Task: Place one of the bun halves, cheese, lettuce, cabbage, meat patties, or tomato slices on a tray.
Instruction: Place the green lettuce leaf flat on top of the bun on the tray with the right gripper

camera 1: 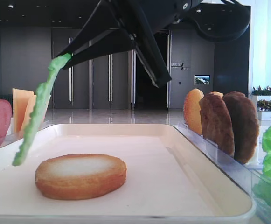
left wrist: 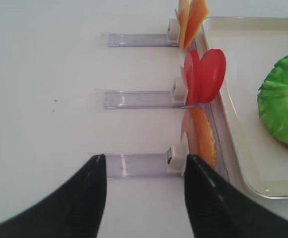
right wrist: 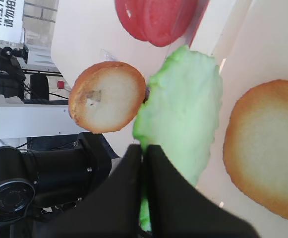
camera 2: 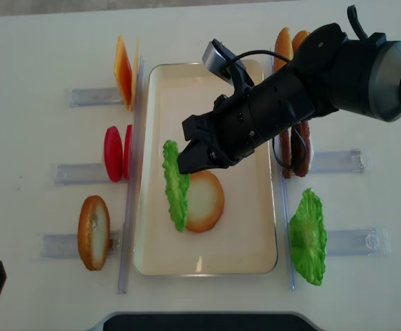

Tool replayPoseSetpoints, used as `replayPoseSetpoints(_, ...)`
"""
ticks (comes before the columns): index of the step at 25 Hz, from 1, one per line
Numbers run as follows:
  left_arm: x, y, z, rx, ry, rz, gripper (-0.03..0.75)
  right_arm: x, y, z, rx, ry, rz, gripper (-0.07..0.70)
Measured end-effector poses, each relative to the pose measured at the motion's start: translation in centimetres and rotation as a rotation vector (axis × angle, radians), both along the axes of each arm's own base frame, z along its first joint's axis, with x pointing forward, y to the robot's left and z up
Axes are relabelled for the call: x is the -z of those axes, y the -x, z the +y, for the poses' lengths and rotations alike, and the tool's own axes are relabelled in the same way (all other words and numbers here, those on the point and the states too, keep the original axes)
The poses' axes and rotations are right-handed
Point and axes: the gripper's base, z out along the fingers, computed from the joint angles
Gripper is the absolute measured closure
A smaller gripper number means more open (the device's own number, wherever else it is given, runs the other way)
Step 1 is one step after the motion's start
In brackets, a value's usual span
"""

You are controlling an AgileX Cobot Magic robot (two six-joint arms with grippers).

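White bench carries cream tray. Right tool pinched shut on lettuce leaf, leaf hanging edge-down, long axis along tray, just left of bun half lying flat inside tray. Left tool open, empty, farther away short of left racks.
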Motion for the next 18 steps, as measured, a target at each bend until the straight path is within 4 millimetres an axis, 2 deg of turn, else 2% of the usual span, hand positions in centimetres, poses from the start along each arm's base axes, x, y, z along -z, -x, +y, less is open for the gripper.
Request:
replayPoseSetpoints(11,0.0,0.0,0.0,0.0,0.0,0.0,0.325,-0.2,-0.8,-1.2,0.0,-0.028,0.018,0.605)
replayPoseSetpoints(18,0.0,0.0,0.0,0.0,0.0,0.0,0.325,-0.7,-0.6,-0.9,-0.011,-0.089,0.046,0.605)
